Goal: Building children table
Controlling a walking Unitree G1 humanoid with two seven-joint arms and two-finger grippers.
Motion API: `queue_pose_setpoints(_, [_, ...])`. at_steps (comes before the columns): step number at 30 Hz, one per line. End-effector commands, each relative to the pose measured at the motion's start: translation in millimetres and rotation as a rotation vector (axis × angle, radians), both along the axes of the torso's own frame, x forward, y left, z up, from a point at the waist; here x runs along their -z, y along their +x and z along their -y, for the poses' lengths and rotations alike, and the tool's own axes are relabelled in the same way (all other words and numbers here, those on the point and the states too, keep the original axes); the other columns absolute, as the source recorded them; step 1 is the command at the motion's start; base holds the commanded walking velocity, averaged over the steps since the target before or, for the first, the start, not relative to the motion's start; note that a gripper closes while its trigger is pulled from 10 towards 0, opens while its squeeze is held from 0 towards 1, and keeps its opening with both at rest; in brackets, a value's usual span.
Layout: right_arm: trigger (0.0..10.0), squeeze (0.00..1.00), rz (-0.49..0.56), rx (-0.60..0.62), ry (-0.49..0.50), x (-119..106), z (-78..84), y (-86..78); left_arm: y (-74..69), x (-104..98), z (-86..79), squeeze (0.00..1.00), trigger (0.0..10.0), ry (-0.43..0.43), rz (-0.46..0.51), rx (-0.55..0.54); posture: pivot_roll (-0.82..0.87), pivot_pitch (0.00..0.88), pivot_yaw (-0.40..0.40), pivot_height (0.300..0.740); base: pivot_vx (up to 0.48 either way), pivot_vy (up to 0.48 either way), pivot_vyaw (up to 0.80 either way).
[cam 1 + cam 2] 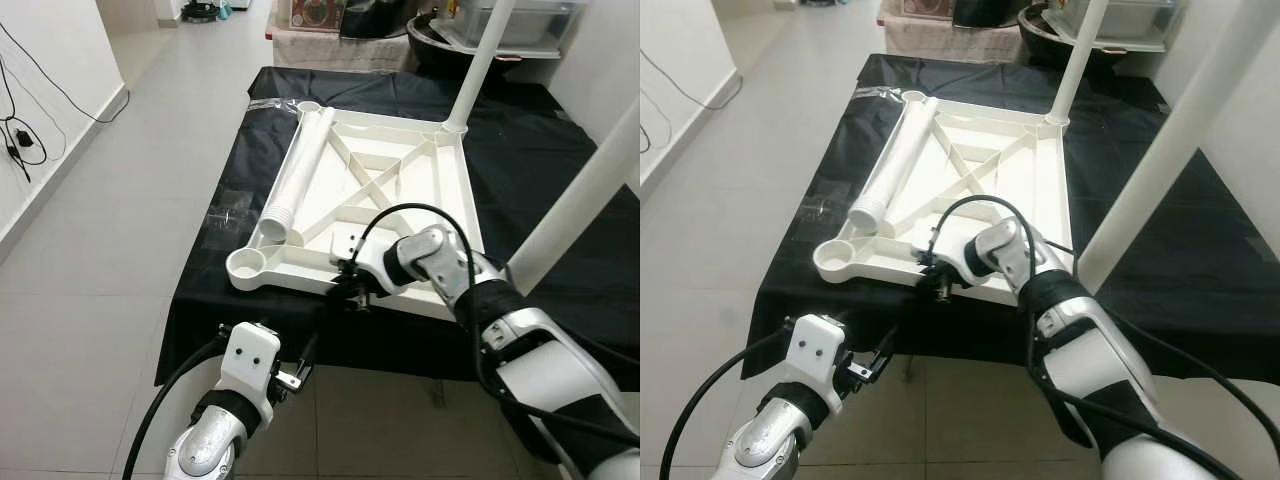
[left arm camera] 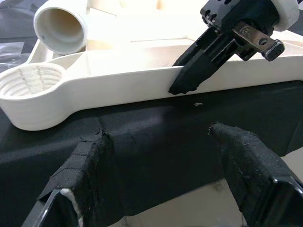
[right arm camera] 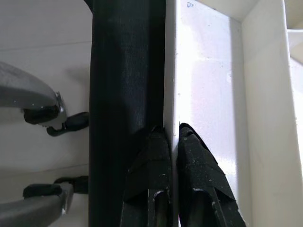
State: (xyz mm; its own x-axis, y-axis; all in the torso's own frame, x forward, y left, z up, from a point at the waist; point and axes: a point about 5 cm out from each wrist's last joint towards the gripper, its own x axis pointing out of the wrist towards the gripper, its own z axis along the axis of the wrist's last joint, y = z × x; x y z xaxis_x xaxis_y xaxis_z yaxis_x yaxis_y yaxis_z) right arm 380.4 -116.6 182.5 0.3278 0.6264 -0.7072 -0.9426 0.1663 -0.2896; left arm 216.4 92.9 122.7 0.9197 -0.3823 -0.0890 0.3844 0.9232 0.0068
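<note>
A white plastic children's tabletop [image 1: 456,200] lies upside down on a black cloth. One leg [image 1: 480,60] stands upright in its far right corner. A second leg [image 1: 580,190] rises at the near right. A loose leg [image 1: 300,170] lies along the left side, its open end [image 2: 59,26] beside the empty near-left socket [image 1: 247,265]. My right gripper [image 1: 352,290] is shut on the tabletop's thin near rim [image 3: 171,71], one finger on each side. My left gripper [image 2: 161,137] is open, below and in front of that rim, holding nothing.
The black cloth [image 1: 220,300] hangs over the low platform's near edge. Grey tiled floor [image 1: 100,200] runs along the left, with a white wall and cables [image 1: 20,140]. Boxes and a dark bowl [image 1: 440,40] crowd the far end.
</note>
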Motion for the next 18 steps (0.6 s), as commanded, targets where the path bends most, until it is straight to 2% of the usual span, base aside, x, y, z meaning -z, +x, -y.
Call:
queue_pose_setpoints(1, [10.0, 0.00, 0.035, -0.012, -0.051, -7.0, 3.2, 2.7, -2.0, 7.8, 1.3, 0.00, 10.0, 0.003, -0.036, 0.006, 0.08, 0.119, -0.083, 0.740, 0.000, 0.000, 0.00])
queue_pose_setpoints(8, [10.0, 0.00, 0.024, 0.006, -0.121, -6.8, 13.1, 4.9, -1.6, 7.7, 1.6, 0.00, 10.0, 0.005, -0.036, 0.007, 0.08, 0.124, -0.085, 0.740, 0.000, 0.000, 0.00])
queue_pose_setpoints(11, [10.0, 0.00, 0.028, 0.037, -0.224, -3.4, 24.5, 6.4, -1.0, 7.5, 1.9, 0.00, 10.0, 0.004, -0.035, 0.006, 0.08, 0.126, -0.088, 0.740, 0.000, 0.000, 0.00])
queue_pose_setpoints(18, [10.0, 0.00, 0.022, 0.093, -0.298, 0.0, 37.3, 7.5, -0.7, 7.2, 1.8, 0.00, 10.0, 0.004, -0.034, 0.003, 0.08, 0.130, -0.088, 0.740, 0.000, 0.000, 0.00])
